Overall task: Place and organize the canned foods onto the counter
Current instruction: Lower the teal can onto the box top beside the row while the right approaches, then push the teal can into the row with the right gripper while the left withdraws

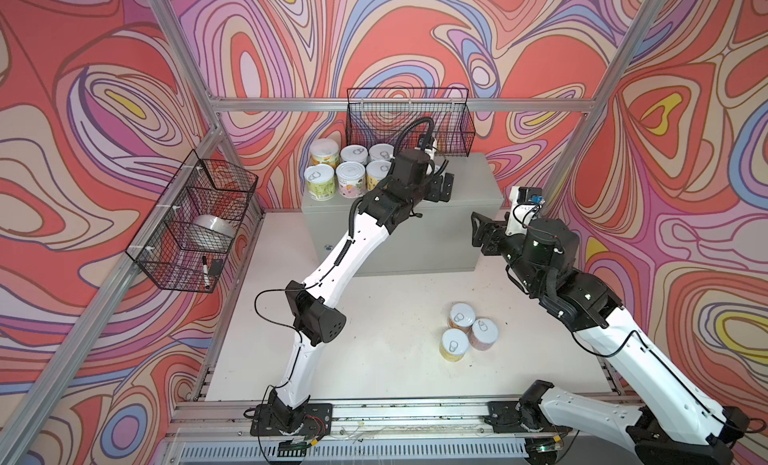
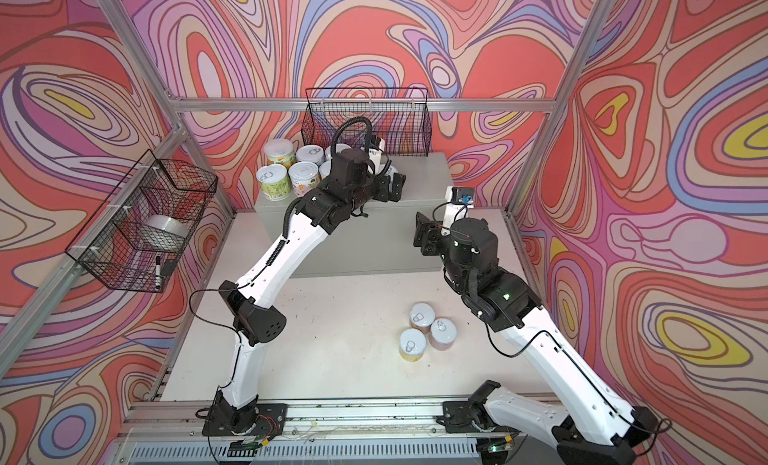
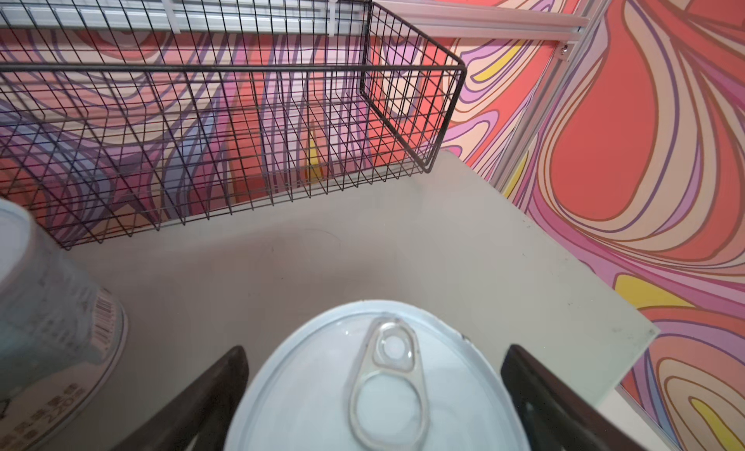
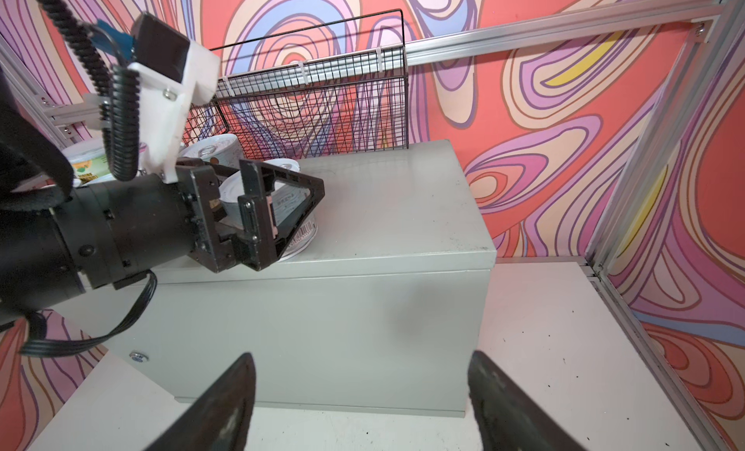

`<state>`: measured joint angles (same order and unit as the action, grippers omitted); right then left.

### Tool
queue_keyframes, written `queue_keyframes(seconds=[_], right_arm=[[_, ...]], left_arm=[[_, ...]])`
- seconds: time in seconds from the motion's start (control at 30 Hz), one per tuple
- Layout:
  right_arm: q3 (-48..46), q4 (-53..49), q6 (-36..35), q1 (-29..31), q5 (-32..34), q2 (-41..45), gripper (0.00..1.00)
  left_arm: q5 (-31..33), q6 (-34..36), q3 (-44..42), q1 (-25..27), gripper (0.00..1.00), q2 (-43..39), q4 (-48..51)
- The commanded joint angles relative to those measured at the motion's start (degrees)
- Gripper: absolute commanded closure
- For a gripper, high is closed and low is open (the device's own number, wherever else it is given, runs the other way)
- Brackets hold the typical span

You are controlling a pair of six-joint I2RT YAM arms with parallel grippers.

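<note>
Left wrist view: left fingers spread, flanking upright can on grey worktop, narrow gap each side, not pinching. Six more cans clustered at far left of grey worktop. Right fingers spread, empty, off its near right corner. Three cans on white lower worktop, near right.

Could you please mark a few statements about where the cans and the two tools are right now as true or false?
1. Three cans stand on the white table in front of the counter. True.
2. The right tool holds a can. False: its jaws are open and empty, in front of the counter.
3. The can between the jaws of the left tool sits lid up on the counter. True.
4. The wire basket above the counter holds cans. False: it looks empty.
</note>
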<state>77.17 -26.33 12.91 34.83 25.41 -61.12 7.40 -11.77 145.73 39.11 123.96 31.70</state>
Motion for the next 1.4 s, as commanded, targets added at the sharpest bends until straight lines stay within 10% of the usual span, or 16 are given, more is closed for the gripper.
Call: queue_keyframes(seconds=[0.0, 0.47, 0.67, 0.87, 1.37], right_arm=[[-0.1, 2.0, -0.9, -0.1, -1.1, -0.7, 0.15], [3.4, 9.1, -2.1, -5.3, -11.9, -9.9, 0.26], [6.4, 12.8, -3.0, -6.2, -16.8, -15.0, 0.31], [8.8, 13.7, -2.5, -6.7, -19.7, -18.6, 0.33], [14.2, 15.0, -2.6, -7.1, -20.9, -26.1, 0.33]], left_arm=[[1.4, 1.0, 1.6, 0.2, 0.00, -3.3, -2.5], [1.7, 6.8, -2.0, 1.4, 0.00, -16.2, -0.7], [-4.5, 8.0, -26.5, 2.0, 0.00, -31.4, -6.4], [5.0, 8.2, -50.2, 3.9, 0.00, -47.9, -16.1], [6.6, -1.5, -77.4, 7.9, 0.00, -63.0, -10.4]])
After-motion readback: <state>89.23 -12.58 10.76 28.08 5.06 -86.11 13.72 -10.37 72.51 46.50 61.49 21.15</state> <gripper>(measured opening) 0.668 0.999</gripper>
